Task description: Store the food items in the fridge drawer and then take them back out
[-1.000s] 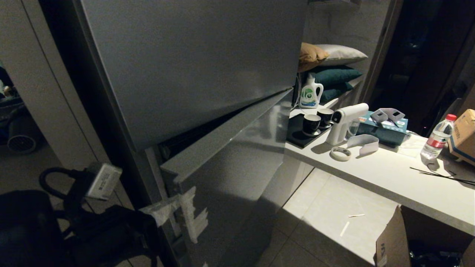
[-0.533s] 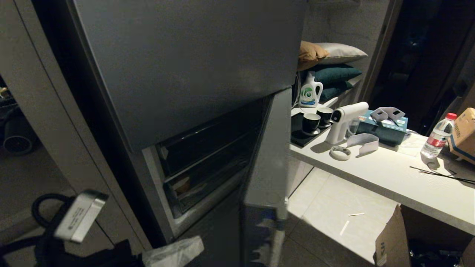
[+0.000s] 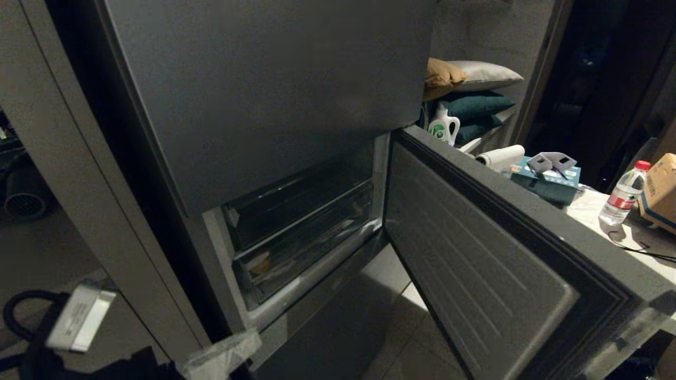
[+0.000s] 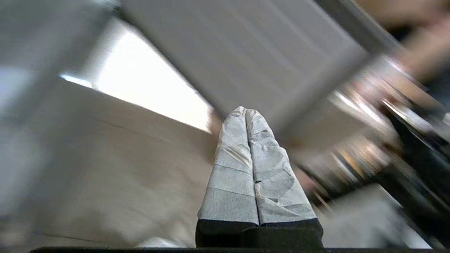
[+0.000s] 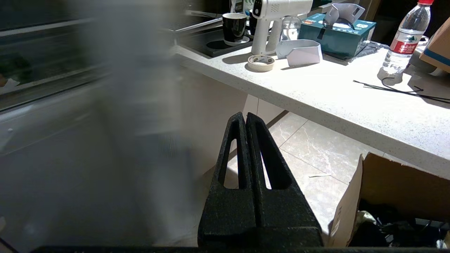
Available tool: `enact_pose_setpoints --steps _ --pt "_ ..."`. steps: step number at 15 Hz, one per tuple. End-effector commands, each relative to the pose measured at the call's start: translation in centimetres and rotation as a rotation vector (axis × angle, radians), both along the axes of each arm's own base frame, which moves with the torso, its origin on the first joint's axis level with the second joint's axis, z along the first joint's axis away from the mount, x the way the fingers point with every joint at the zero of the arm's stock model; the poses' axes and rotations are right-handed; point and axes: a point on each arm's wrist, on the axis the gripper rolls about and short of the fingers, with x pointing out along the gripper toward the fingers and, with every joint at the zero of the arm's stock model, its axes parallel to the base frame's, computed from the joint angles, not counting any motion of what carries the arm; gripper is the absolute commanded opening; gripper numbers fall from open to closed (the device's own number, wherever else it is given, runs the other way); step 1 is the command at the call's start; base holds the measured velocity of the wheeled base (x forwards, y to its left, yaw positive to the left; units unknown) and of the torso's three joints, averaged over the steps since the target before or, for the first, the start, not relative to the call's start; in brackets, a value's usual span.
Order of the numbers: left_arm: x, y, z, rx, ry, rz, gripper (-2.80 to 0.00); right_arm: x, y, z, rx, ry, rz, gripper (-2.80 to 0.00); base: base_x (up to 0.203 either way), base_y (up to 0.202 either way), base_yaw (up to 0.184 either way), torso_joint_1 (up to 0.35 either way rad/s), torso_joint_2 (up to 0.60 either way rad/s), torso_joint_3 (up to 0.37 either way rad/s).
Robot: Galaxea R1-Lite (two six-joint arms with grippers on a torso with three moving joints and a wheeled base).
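Fridge door stood swung wide open toward the counter, baring the clear drawer behind its pale frame. Something tan, likely the potato, lay at the drawer's left end, though it was dim. The left claw, wrapped in pale tape, hung low by the fridge's bottom left corner, fingers pressed together on nothing. The right claw was likewise closed and empty over the floor. A water bottle stood on the counter.
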Motion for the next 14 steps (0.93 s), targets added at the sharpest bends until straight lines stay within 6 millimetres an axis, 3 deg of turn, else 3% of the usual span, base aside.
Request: enact_pose_setpoints --steps 1,6,8,10,12,14 --pt "0.3 0.9 0.4 0.033 -0.059 0.244 -2.8 0.2 0.0 -0.8 0.0 0.028 0.0 -2.8 0.0 0.0 0.0 0.0 0.0 0.0" --pt "-0.8 7.0 1.5 0.061 -0.199 0.714 -2.8 0.2 0.0 -0.8 0.0 0.028 0.0 -2.8 0.0 0.0 0.0 0.0 0.0 0.0" --pt "-3.0 9.3 1.1 0.072 -0.232 0.901 -2.8 0.2 0.0 -0.8 0.001 0.028 0.0 -2.8 0.0 0.0 0.0 0.0 0.0 0.0" --pt "-6.0 10.2 -0.4 0.137 -0.247 0.934 -2.8 0.2 0.0 -0.8 0.004 0.027 0.0 -2.8 0.0 0.0 0.0 0.0 0.0 0.0" --pt "-8.6 10.4 -2.6 0.227 -0.251 0.862 -2.8 0.2 0.0 -0.8 0.01 0.028 0.0 -2.8 0.0 0.0 0.0 0.0 0.0 0.0" --pt "-9.7 10.4 -4.8 0.319 -0.2 0.777 -2.8 0.2 0.0 -0.8 0.012 0.028 0.001 -2.8 0.0 0.0 0.0 0.0 0.0 0.0"
